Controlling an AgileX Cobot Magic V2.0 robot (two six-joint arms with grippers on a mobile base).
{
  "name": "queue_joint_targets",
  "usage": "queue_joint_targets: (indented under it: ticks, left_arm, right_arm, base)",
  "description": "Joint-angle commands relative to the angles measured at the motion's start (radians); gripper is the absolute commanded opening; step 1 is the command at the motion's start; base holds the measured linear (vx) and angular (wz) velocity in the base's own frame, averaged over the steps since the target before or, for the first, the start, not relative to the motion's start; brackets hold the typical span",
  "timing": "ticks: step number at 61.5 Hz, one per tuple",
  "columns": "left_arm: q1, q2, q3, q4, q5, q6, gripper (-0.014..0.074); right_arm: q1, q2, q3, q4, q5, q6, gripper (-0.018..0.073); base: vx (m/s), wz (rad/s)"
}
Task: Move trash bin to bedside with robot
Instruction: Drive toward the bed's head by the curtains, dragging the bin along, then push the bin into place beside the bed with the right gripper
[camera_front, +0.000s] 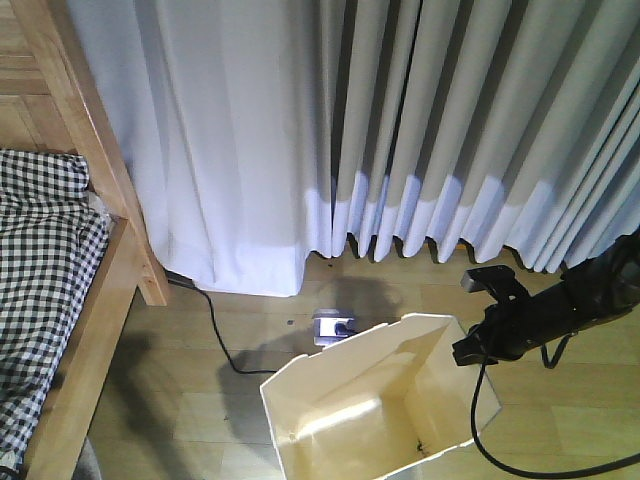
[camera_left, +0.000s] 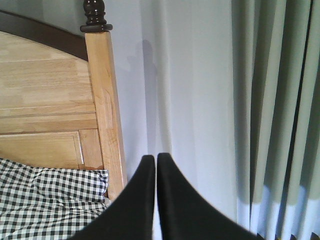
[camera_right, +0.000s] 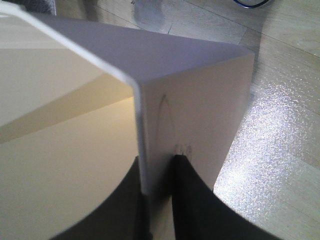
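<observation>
The white trash bin (camera_front: 375, 405) with a glossy cream inside stands on the wooden floor at the bottom centre. My right arm (camera_front: 545, 310) reaches in from the right to its rim. In the right wrist view my right gripper (camera_right: 157, 165) is shut on the bin's rim wall (camera_right: 150, 125), one finger inside and one outside. The wooden bed (camera_front: 115, 215) with black-and-white checked bedding (camera_front: 40, 260) is at the left, apart from the bin. My left gripper (camera_left: 156, 160) is shut and empty, held in the air facing the bed post (camera_left: 105, 105) and curtain.
Long pale curtains (camera_front: 400, 120) hang along the back wall. A white power plug or socket (camera_front: 330, 328) with a black cable (camera_front: 215, 330) lies on the floor just behind the bin. A black cable (camera_front: 530, 465) trails from my right arm.
</observation>
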Motion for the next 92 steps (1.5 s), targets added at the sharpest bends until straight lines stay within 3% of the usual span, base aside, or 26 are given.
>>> queue_joint_targets:
  ticks: [1, 22, 42, 64, 80, 92]
  left_arm:
    - [0.001, -0.007, 0.012, -0.009, -0.075, -0.014, -0.0006]
    - [0.001, -0.007, 0.012, -0.009, -0.075, -0.014, -0.0006]
    - [0.001, -0.007, 0.012, -0.009, -0.075, -0.014, -0.0006]
    - [0.001, -0.007, 0.012, -0.009, -0.075, -0.014, -0.0006]
    - [0.001, -0.007, 0.012, -0.009, -0.075, -0.014, -0.0006]
    - [0.001, -0.007, 0.012, -0.009, -0.075, -0.014, -0.0006]
  right_arm:
    - [-0.004, -0.07, -0.009, 0.042, 0.182, 0.005, -0.0003]
    - [-0.004, -0.07, -0.009, 0.044, 0.182, 0.005, -0.0003]
    - [-0.004, -0.066, -0.013, 0.127, 0.107, 0.003, -0.0003]
    - [-0.017, 0.043, -0.128, 0.095, 0.08, 0.047, -0.0001]
    - [-0.123, 0.158, -0.248, 0.089, 0.163, 0.066, -0.0001]
    - [-0.103, 0.292, -0.39, -0.014, 0.19, 0.151, -0.0001]
  base:
    - [0.0, 0.0]
    - [0.0, 0.0]
    - [0.0, 0.0]
    - [0.0, 0.0]
    - [0.0, 0.0]
    - [0.0, 0.0]
